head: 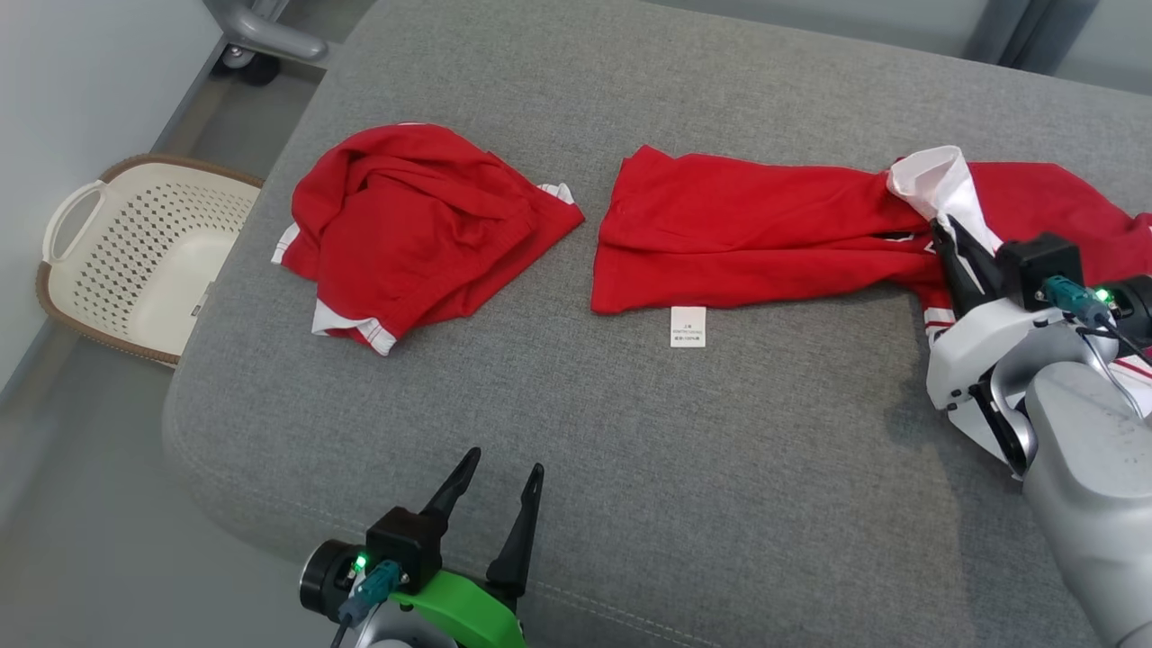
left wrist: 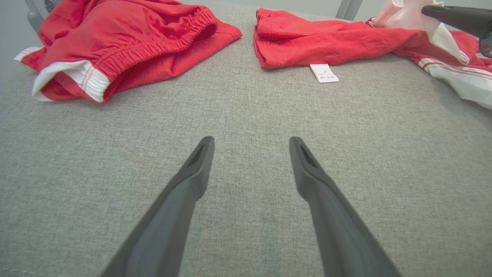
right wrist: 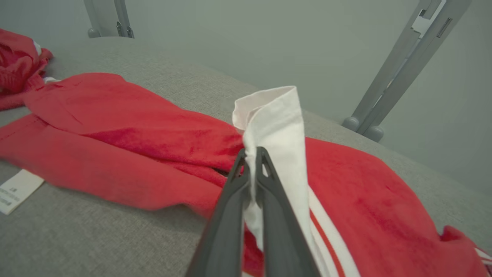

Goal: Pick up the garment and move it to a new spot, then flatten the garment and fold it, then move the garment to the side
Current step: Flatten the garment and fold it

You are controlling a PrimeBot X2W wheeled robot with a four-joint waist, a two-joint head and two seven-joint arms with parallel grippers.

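Observation:
The garment is red with white trim and lies stretched across the right half of the grey cushion. My right gripper is shut on its white flap, which stands lifted above the red cloth. The right wrist view has the gripper pinching that white flap, with the red cloth spread to its left. My left gripper stands open over bare cushion near the front edge, holding nothing. In the left wrist view the open left gripper points toward the garment.
A second crumpled red garment lies at the cushion's left. A white care label sticks out from the held garment's near hem. A cream perforated basket sits on the floor at left. Grey metal legs stand beyond the cushion.

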